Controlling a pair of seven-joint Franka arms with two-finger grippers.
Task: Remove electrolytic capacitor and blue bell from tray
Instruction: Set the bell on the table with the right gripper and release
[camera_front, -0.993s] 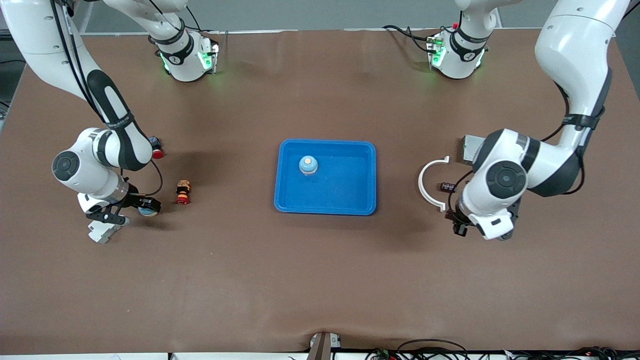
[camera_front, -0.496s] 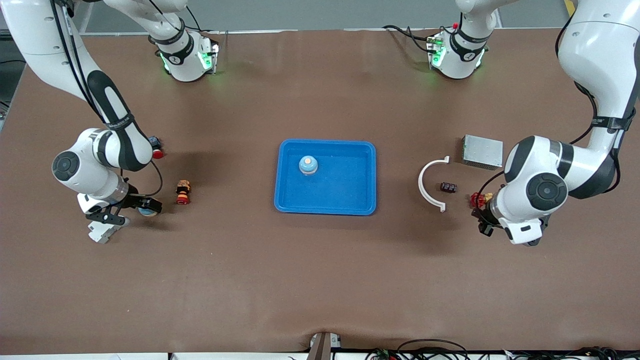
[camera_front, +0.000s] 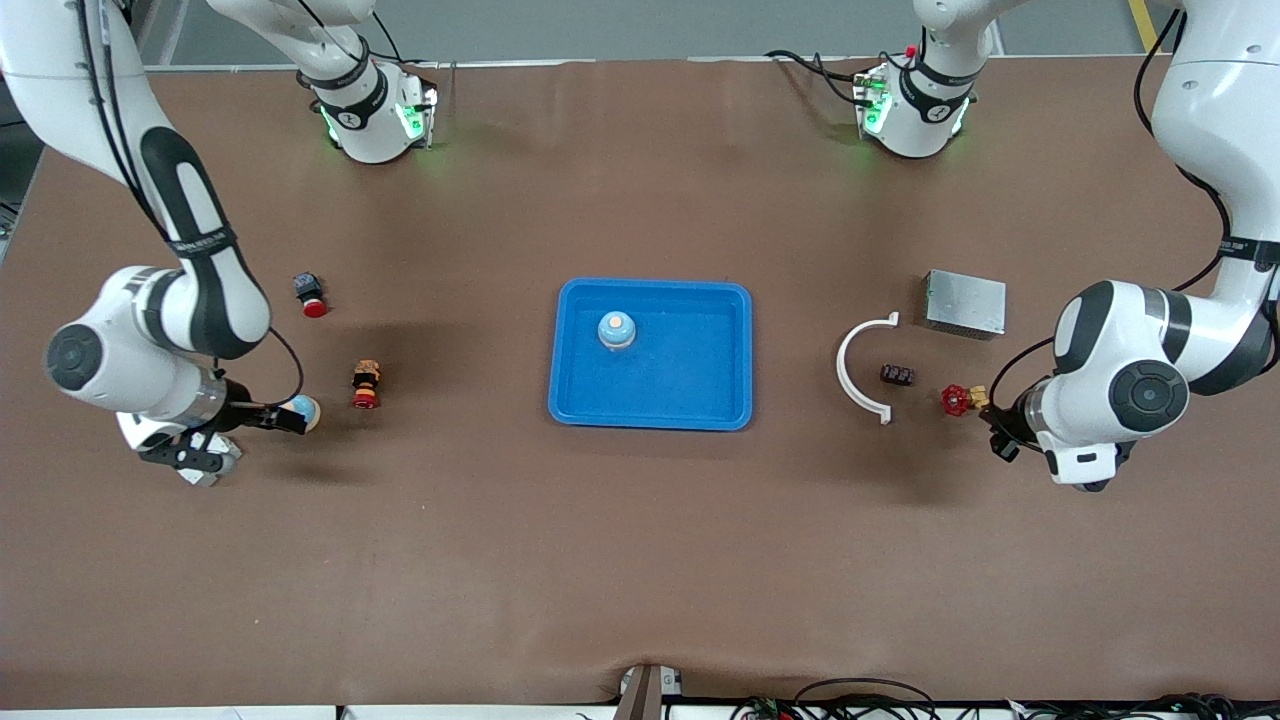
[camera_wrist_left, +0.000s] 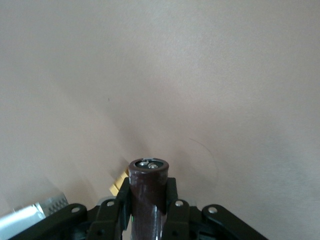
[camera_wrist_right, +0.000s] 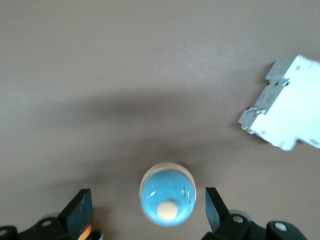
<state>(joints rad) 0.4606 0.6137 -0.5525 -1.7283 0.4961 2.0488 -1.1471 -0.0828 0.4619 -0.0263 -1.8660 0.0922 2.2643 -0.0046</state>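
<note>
Bench (camera_front: 640, 560): matt brown covering, smooth, with soft creases near the front edge.
Tray (camera_front: 735, 400): blue plastic, smooth, slightly glossy.
Bell in tray (camera_front: 617, 330): glossy blue dome, white button.
Second bell (camera_wrist_right: 167, 194): same shiny blue finish, cream rim.
Capacitor (camera_wrist_left: 148, 192): dark brown glossy sleeve, metal terminals on top.
Box (camera_front: 964, 303): grey brushed metal, dull sheen.
Curved bracket (camera_front: 856, 368): white matt plastic.
Breaker block (camera_wrist_right: 285, 116): white plastic, smooth.
Arm shells: glossy white, black joints.

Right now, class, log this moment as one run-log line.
left gripper: shut on capacitor, over table by red valve | right gripper: open above blue bell, not gripped | blue tray: holds one bell
</note>
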